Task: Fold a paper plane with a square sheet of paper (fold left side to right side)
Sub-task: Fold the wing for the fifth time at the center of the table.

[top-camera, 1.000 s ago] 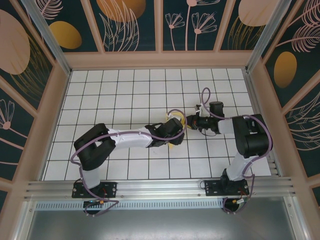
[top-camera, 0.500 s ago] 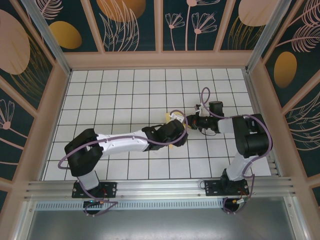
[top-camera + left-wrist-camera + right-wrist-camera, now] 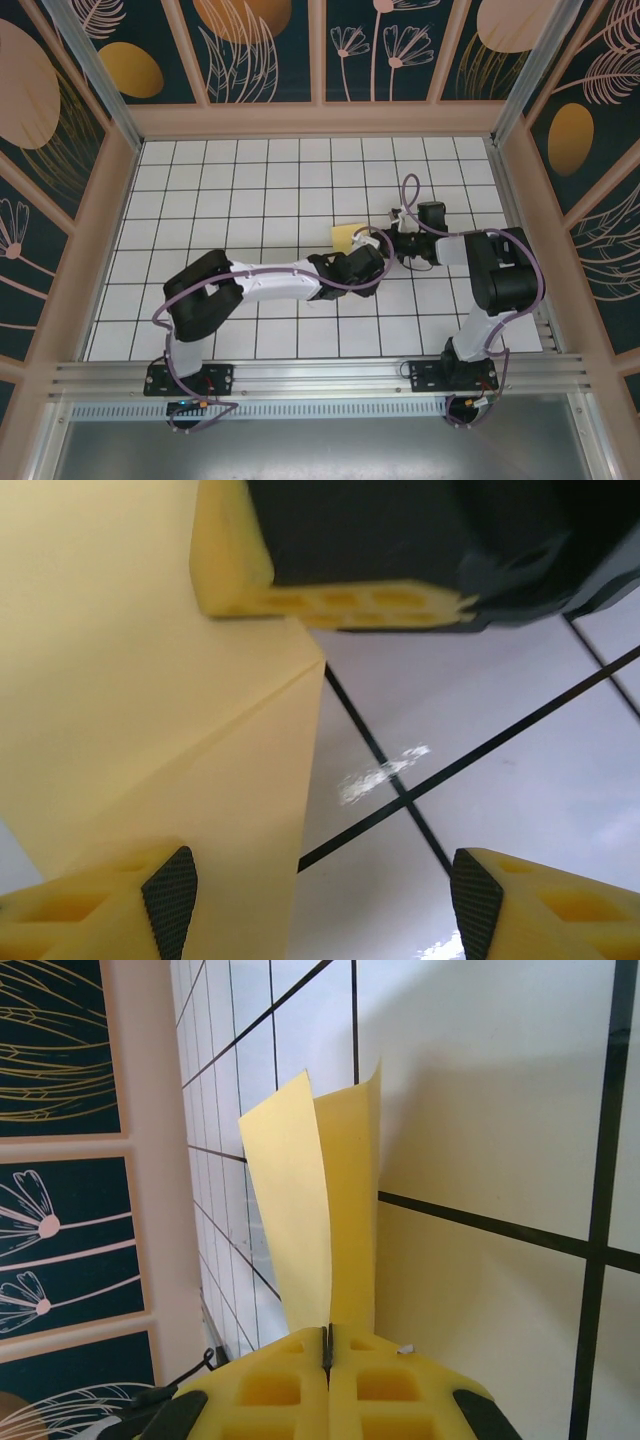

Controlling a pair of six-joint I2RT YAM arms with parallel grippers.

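Observation:
The square sheet of paper (image 3: 346,236) is pale yellow-orange and lies folded near the middle of the white grid table. In the right wrist view its two layers (image 3: 320,1210) rise upright from between my right gripper's pads (image 3: 328,1345), which are shut on its edge. My left gripper (image 3: 372,262) hovers close beside the right gripper (image 3: 383,243). In the left wrist view the paper (image 3: 150,700) shows a diagonal crease, and the right gripper's yellow pad (image 3: 330,605) pinches its top. My left gripper (image 3: 322,900) is open, one fingertip (image 3: 170,895) over the paper, the other over bare tile.
The white grid table (image 3: 250,180) is boxed in by wooden-framed walls (image 3: 320,118) at the back and both sides. A metal rail (image 3: 320,375) runs along the near edge by the arm bases. The left arm's elbow (image 3: 200,295) juts out at the left.
My left gripper slid to the right, toward the right gripper, uncovering the paper's far corner. Its elbow swung out and back. The right gripper kept still, shut on the paper.

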